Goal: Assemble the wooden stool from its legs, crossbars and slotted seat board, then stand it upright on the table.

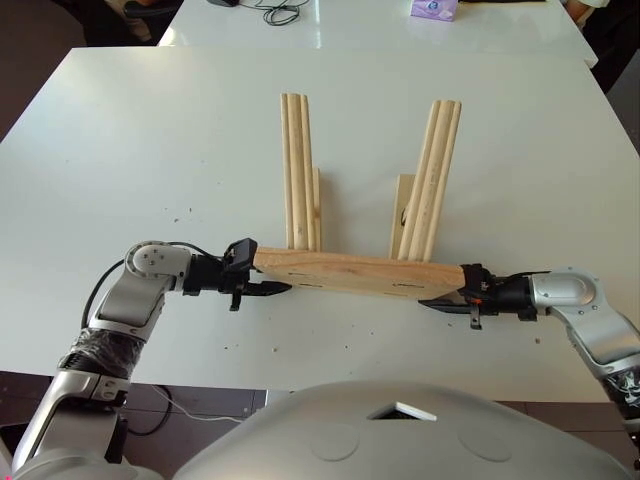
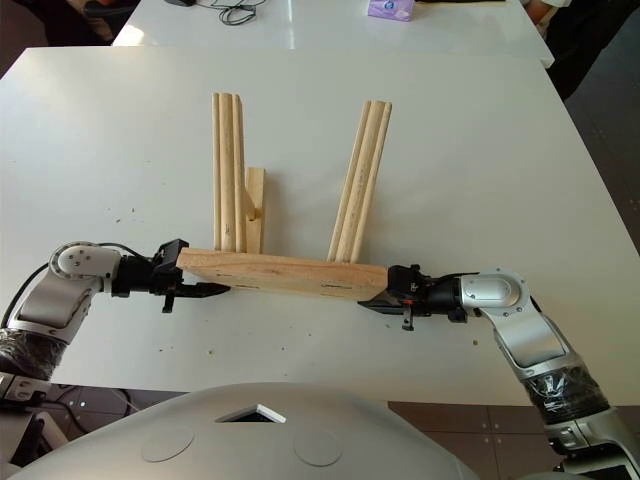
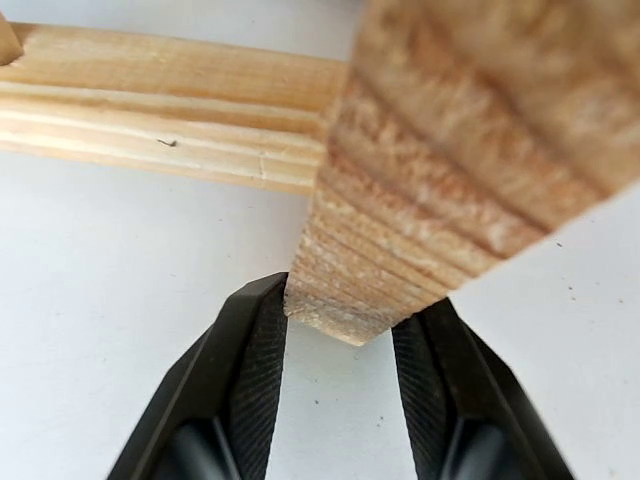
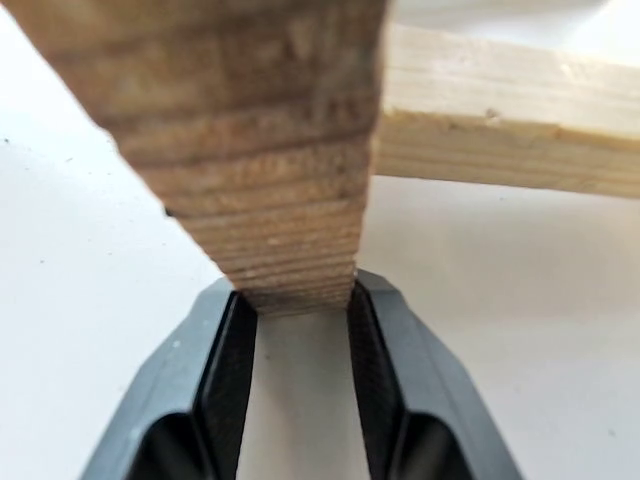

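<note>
Presently, the stool (image 1: 365,200) lies on its side near the middle of the worktop (image 1: 130,150): the seat board (image 1: 360,272) stands on its long edge at 6 o'clock. The two leg pairs run away from me toward 12 o'clock, left legs (image 1: 298,170) and right legs (image 1: 432,180), each with a short crossbar (image 1: 316,205) showing beside it. I have the left gripper (image 3: 347,305) closed on the board's 9 o'clock end and the right gripper (image 4: 297,292) closed on its 3 o'clock end. In both wrist views the fingers (image 3: 255,350) pinch only a corner of the end grain, a shallow bite.

Risks, as I judge them:
- (a) The board could pivot or slip out of so shallow a grasp when I rotate the stool upright, since the legs' weight hangs far out toward 12 o'clock.
- (b) If one arm rises or turns ahead of the other, the frame would rack, and a leg or crossbar joint could work loose from its slot.
- (c) Leg tips dragging on the worktop could lever the joints open.

Room: the worktop's near edge lies close behind both wrists at 6 o'clock, so I would not draw the stool back. The surface runs on wide toward 9 and 3 o'clock and, beyond the leg tips, toward 12 o'clock, up to the gap before a second table (image 1: 380,25); uprighting belongs there
</note>
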You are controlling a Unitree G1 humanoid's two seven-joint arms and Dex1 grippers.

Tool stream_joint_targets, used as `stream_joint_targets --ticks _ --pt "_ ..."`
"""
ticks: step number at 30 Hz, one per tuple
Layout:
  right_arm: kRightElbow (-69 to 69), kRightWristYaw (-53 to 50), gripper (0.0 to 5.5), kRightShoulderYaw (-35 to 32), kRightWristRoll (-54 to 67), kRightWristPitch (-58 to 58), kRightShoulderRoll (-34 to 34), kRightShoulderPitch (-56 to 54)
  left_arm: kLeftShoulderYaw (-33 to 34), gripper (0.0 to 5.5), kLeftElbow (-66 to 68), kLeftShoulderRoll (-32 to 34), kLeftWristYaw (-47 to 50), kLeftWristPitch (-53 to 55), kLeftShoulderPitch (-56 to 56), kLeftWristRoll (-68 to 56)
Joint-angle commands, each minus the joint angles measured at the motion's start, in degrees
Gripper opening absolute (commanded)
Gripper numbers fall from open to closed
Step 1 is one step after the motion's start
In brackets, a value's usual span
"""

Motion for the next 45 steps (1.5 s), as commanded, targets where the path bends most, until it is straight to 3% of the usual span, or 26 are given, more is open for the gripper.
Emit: stream_joint_targets --ticks 1,9,17,24,31,37,45 --pt "-2.70 -3.65 1.29 -1.07 -1.20 0.65 0.65 4.43 0.84 1.52 -4.24 -1.09 0.53 2.55 -1.50 -2.89" --pt "-16.61 -7.57 1.29 -6.72 2.32 7.39 -1.60 13.41 5.18 1.52 -15.42 0.51 3.17 11.26 0.78 -6.51" --pt "-32.77 -11.22 1.29 -19.40 15.93 27.59 -4.05 19.51 10.84 1.52 -31.55 4.80 7.80 28.61 6.89 -13.23" --pt "-40.68 -12.61 1.29 -35.46 41.10 44.84 -5.62 18.43 20.79 1.52 -39.46 9.45 7.62 47.28 8.47 -33.67" --pt "-42.30 -18.35 1.29 -50.81 70.99 51.89 -12.35 21.69 30.63 1.52 -42.76 14.97 11.63 60.37 9.07 -54.62" --pt "-44.30 -23.69 1.29 -54.99 84.32 51.93 -16.12 24.06 32.10 1.52 -38.64 19.40 20.61 62.34 5.04 -73.34" --pt "-45.64 -27.50 1.29 -63.31 96.77 52.54 -20.22 25.06 31.77 1.52 -32.32 28.19 25.85 63.08 3.61 -89.07"
